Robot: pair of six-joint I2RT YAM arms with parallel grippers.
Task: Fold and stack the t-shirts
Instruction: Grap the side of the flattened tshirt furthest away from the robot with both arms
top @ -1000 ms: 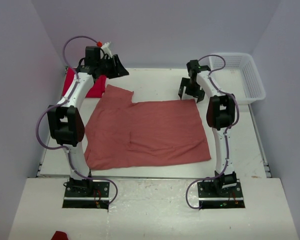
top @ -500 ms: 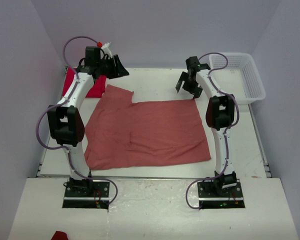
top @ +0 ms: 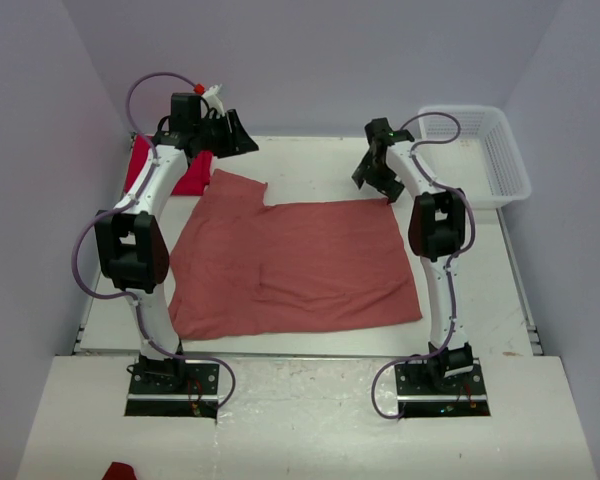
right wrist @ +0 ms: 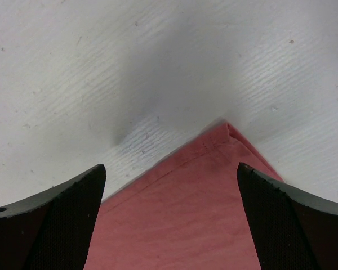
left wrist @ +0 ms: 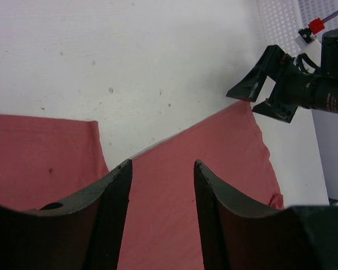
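Salmon-pink t-shirt (top: 295, 265) lies spread flat in the middle of the white table (top: 310, 160), with one sleeve sticking out at its far left and shallow creases toward the left side

Your right gripper (top: 377, 172) hangs over the shirt's far right corner. On the right wrist view the fingers (right wrist: 56, 219) are spread wide to either side of that corner (right wrist: 225, 126), nothing is between them, and you cannot tell whether they touch the cloth

Your left gripper (top: 235, 135) is raised at the far left, above and beyond the sleeve. On the left wrist view its fingers (left wrist: 115, 197) stand partly apart with nothing pinched, and the pink shirt and bare table show below them

Red t-shirt (top: 138, 168) sits bunched at the far left corner of the table, just beyond the pink one. The left arm (top: 165, 175) crosses in front of it, so only two red patches show, and you cannot tell how it is folded

White mesh basket (top: 510, 165) stands at the far right corner, well apart from both shirts, right of the right gripper

From above, the left arm's elbow covers part of the pink shirt's left edge and the right arm (top: 438, 225) passes just right of its right edge. Purple cables (top: 145, 85) loop off both arms

A small red scrap (top: 120, 470) lies on the near platform at the left, too small to identify
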